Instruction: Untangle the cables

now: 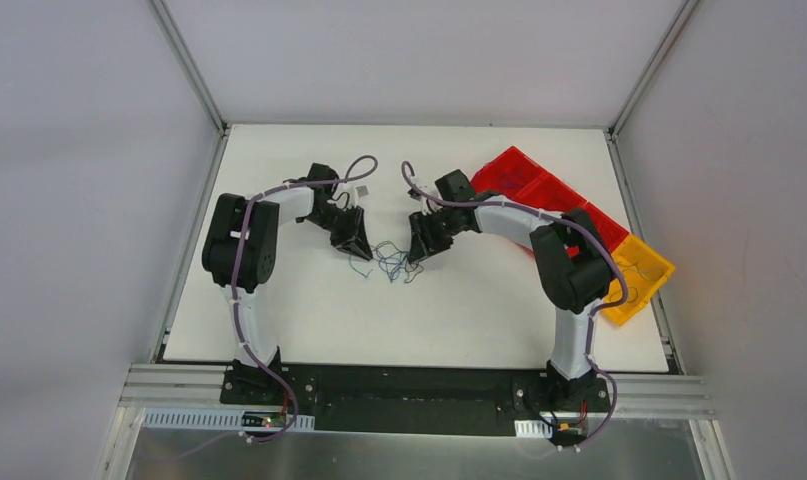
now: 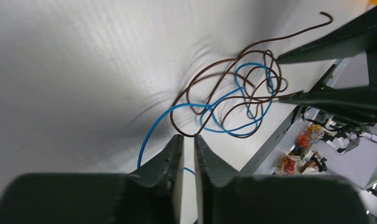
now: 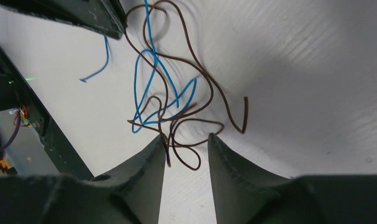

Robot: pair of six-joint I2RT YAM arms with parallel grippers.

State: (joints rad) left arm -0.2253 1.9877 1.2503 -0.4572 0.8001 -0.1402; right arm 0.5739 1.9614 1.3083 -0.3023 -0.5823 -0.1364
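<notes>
The cables (image 1: 387,262) are a small loose tangle of thin blue and dark brown wires on the white table, between my two grippers. My left gripper (image 1: 357,250) is just left of it. In the left wrist view its jaws (image 2: 188,136) stand almost together, with a loop of the brown wire (image 2: 186,88) at their tips. The blue wire (image 2: 153,126) runs past and under the left finger. My right gripper (image 1: 416,255) is just right of the tangle. In the right wrist view it is open (image 3: 186,135), with small brown wire loops (image 3: 191,161) between its fingers.
Red bins (image 1: 539,190) and a yellow bin (image 1: 639,275) stand in a row at the back right, behind the right arm. A small grey piece is part of the left gripper. The table's near edge (image 1: 419,362) runs in front of the arm bases.
</notes>
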